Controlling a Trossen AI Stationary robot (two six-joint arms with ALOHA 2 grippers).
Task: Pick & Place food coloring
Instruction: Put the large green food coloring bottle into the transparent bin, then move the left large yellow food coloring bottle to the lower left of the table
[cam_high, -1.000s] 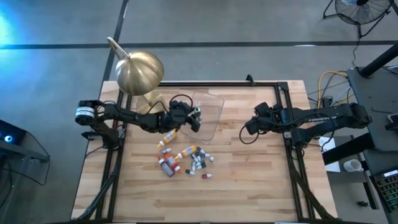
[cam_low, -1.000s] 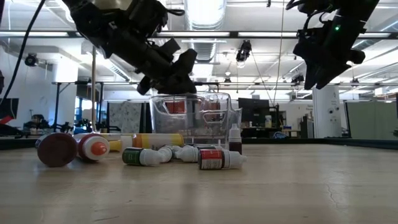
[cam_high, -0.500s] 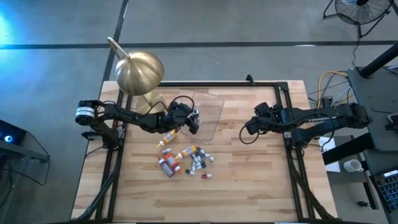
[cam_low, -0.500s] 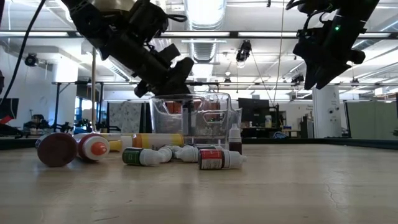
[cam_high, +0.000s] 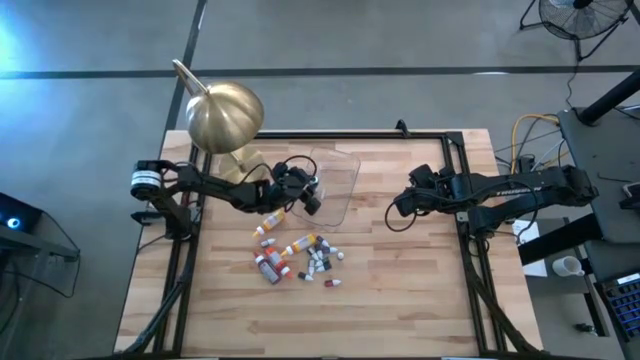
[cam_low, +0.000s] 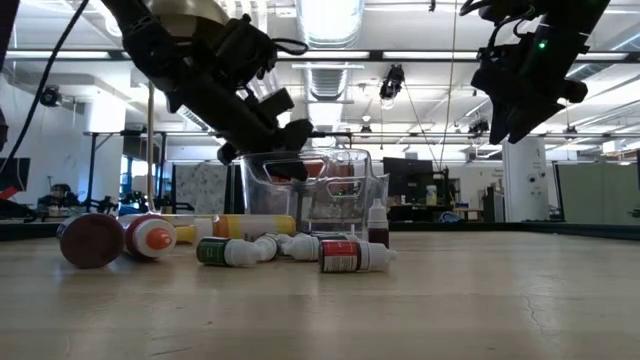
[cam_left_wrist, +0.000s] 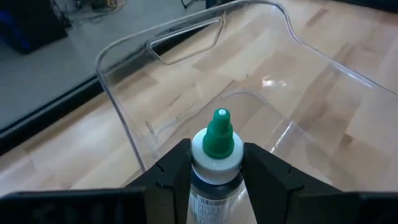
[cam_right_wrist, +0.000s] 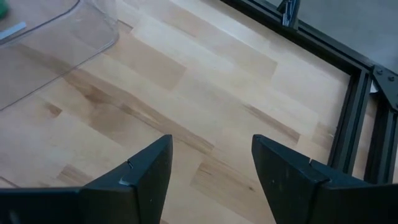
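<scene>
My left gripper (cam_left_wrist: 217, 163) is shut on a small food coloring bottle (cam_left_wrist: 216, 155) with a green cap and white collar. It hovers at the near-left wall of the clear plastic tub (cam_left_wrist: 122, 102), seen also in the high view (cam_high: 304, 196). Most of the other bottles (cam_high: 299, 258) lie on their sides in a loose pile on the table in front of the tub (cam_high: 340, 172). In the low view these bottles (cam_low: 250, 248) have red, orange and white caps. My right gripper (cam_high: 396, 208) is open, raised above the table's right half, with bare wood under it (cam_right_wrist: 211, 168). My left gripper pinches the green-capped bottle by its white collar (cam_left_wrist: 214, 184), one finger on each side. The bottle hangs across the fingers with its cap (cam_left_wrist: 219, 133) pointing up. It is lifted clear of the table.
A big brass-coloured dome lamp (cam_high: 225, 115) stands at the far left corner, close behind my left arm. A black metal frame (cam_high: 455, 160) runs along the table's edges. Open wood lies on the near half and between the tub and my right gripper.
My left gripper has sunk a little toward the tub's rim, keeping its hold on the green-capped bottle. The pile of bottles and the tub have stayed put.
</scene>
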